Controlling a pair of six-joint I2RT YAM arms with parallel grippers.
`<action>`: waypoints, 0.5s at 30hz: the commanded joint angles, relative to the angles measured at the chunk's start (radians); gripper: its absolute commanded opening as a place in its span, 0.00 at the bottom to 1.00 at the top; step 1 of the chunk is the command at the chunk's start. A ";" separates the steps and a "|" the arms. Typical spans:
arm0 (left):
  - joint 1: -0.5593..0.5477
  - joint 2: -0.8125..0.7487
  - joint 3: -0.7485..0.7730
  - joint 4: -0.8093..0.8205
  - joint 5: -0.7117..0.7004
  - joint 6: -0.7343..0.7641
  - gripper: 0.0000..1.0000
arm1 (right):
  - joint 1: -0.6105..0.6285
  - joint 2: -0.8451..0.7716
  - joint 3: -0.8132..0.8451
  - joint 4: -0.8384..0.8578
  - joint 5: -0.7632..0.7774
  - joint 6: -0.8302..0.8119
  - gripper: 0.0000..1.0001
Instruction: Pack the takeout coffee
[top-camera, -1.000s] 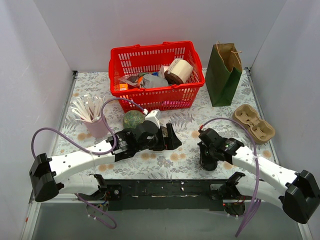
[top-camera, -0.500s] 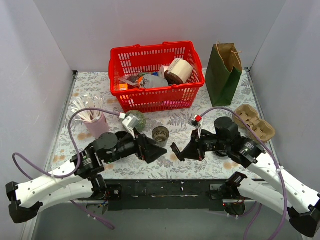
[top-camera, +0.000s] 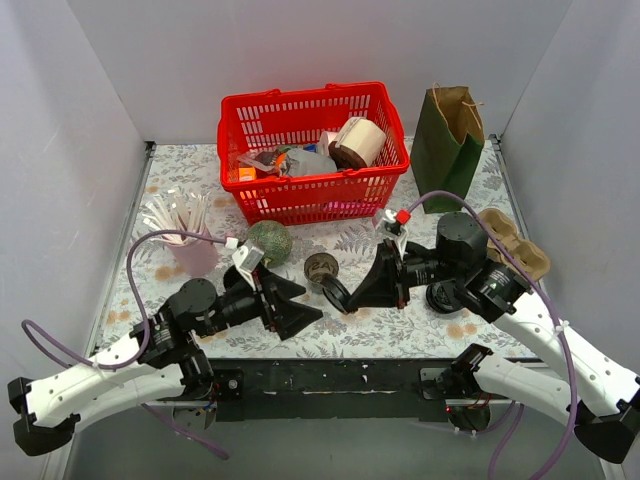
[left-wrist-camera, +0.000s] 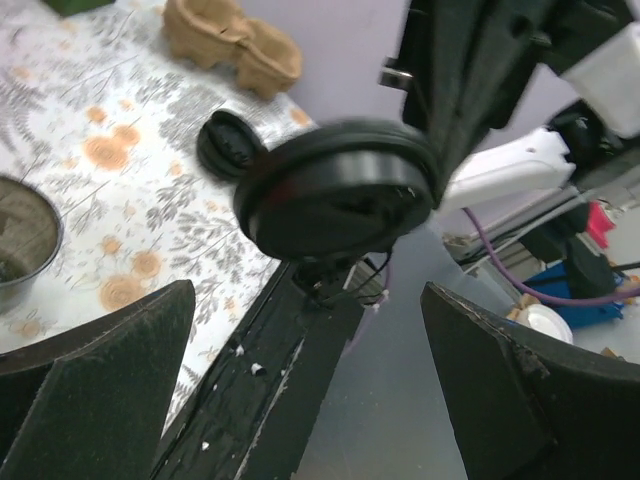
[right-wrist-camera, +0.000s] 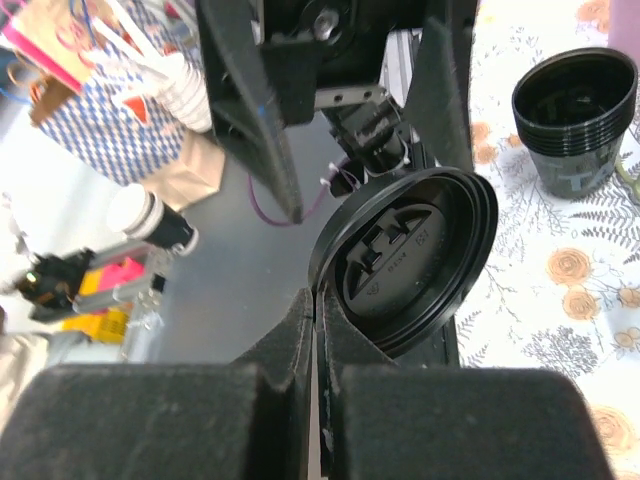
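The black cup (top-camera: 322, 267) stands upright and open-topped on the floral table; it also shows in the right wrist view (right-wrist-camera: 575, 118) and at the left edge of the left wrist view (left-wrist-camera: 18, 245). My right gripper (top-camera: 347, 292) (right-wrist-camera: 318, 300) is shut on the rim of a round black sip lid (right-wrist-camera: 410, 258), held on edge in the air just right of and nearer than the cup. The lid shows in the upper middle of the left wrist view (left-wrist-camera: 335, 190). My left gripper (top-camera: 308, 303) (left-wrist-camera: 308, 292) is open and empty, pointing right at the lid, near and left of the cup.
A second black lid (top-camera: 440, 297) lies on the table under my right arm. A tan cardboard cup tray (top-camera: 510, 245) sits at the right, a green paper bag (top-camera: 447, 145) and a red basket (top-camera: 310, 150) at the back, a pink cup of stirrers (top-camera: 190, 245) and a green ball (top-camera: 268, 240) at the left.
My left arm has pulled back from over the cup, uncovering it. My right gripper has risen from the table with the lid and swung left toward the cup.
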 joint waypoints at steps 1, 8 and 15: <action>0.001 -0.085 -0.060 0.255 0.057 0.056 0.98 | -0.011 0.023 0.088 0.235 0.055 0.308 0.01; 0.003 0.004 -0.114 0.532 -0.092 -0.197 0.98 | -0.086 0.012 0.094 0.472 0.194 0.578 0.01; 0.003 0.107 -0.101 0.644 -0.137 -0.281 0.98 | -0.156 0.037 0.015 0.765 0.135 0.876 0.01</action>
